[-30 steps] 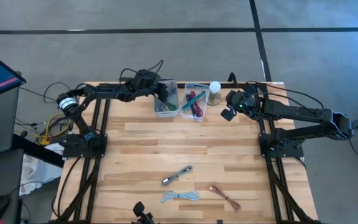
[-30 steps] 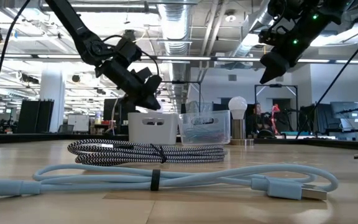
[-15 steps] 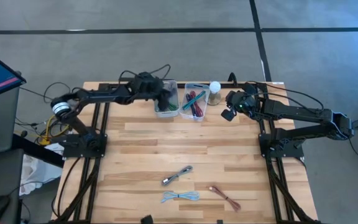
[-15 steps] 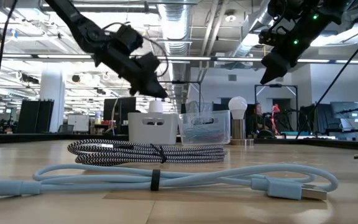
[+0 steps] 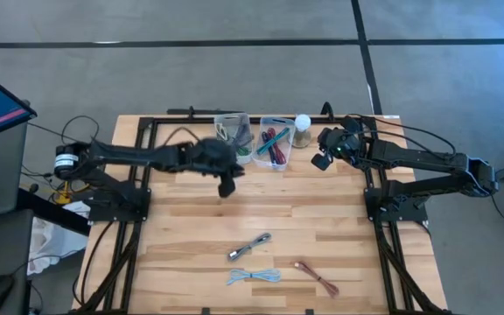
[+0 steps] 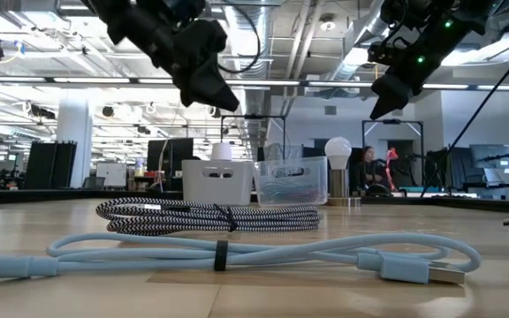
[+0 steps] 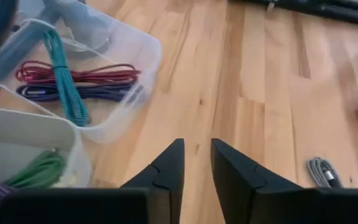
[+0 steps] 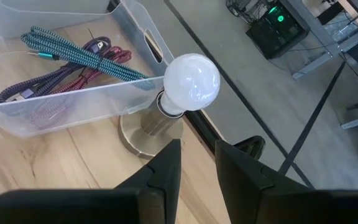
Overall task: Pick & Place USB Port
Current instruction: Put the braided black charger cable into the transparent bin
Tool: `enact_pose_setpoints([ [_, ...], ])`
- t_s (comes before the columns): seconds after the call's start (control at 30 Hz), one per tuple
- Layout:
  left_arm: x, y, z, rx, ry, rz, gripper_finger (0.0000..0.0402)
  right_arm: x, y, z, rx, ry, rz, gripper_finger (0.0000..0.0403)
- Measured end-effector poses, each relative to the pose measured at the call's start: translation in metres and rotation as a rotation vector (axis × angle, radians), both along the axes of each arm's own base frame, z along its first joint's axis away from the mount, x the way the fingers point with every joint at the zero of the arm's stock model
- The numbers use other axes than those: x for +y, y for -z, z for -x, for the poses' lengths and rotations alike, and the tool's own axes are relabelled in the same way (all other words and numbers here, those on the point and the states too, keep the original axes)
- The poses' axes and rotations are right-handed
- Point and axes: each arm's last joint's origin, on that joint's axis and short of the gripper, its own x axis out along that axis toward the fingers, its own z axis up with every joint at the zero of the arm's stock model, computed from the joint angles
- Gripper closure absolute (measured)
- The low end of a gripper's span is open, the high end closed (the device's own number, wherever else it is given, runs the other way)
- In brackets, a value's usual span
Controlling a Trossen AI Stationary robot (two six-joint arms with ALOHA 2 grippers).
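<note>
Braided and smooth cables on a pale plank table.

Left gripper [image 5: 226, 187], fingers narrowly apart and empty, has swung from the white bin [image 5: 233, 140] toward frame centre. Right gripper [image 5: 319, 161], also narrow and empty, hangs unmoved upper right beside the round bulb lamp [image 5: 302, 126]. Black-and-white braided USB cable [image 5: 248, 246] lies lower centre, glossy blue cable [image 5: 253, 276] below it.

Left gripper [image 7: 196, 163]: two dark fingers [image 7: 166, 171] set a narrow gap apart, nothing held, above a wooden table [image 7: 253, 93]. Clear bin [image 7: 126, 102]: teal, red and purple cables [image 7: 64, 81] coiled inside; beside it a second bin [image 7: 30, 134] with a green cable [image 7: 33, 174]. A braided cable [image 7: 323, 172] is seen on the table, well apart from the bins.
</note>
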Motion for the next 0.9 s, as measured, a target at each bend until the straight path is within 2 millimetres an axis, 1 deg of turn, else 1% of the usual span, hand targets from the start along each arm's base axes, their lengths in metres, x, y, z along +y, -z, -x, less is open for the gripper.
enact_pose_setpoints([
  [0.17, -0.042, 0.003, -0.004, 0.011, -0.047, -0.047, 0.0307, 0.000, 0.000, 0.000, 0.000, 0.000, 0.000, 0.0310],
  [0.27, -0.058, 0.002, -0.003, -0.003, -0.070, 0.031, 0.0299, 0.000, 0.000, 0.000, 0.000, 0.000, 0.000, 0.0310],
  [0.37, -0.068, 0.005, -0.001, 0.016, -0.085, 0.095, 0.0296, 0.000, 0.000, 0.000, 0.000, 0.000, 0.000, 0.0310],
  [0.6, -0.078, 0.007, 0.001, 0.032, -0.092, 0.181, 0.0295, 0.000, 0.000, 0.000, -0.005, 0.001, -0.001, 0.0310],
  [0.67, -0.079, 0.010, -0.001, 0.045, -0.092, 0.190, 0.0295, 0.000, 0.000, 0.000, -0.005, 0.000, -0.002, 0.0310],
  [0.77, -0.077, 0.023, -0.007, 0.090, -0.104, 0.182, 0.0295, 0.000, 0.000, 0.000, -0.009, 0.003, -0.004, 0.0310],
  [0.9, -0.069, 0.046, -0.023, 0.173, -0.114, 0.202, 0.0295, 0.000, 0.000, 0.000, -0.017, 0.008, -0.008, 0.0310],
])
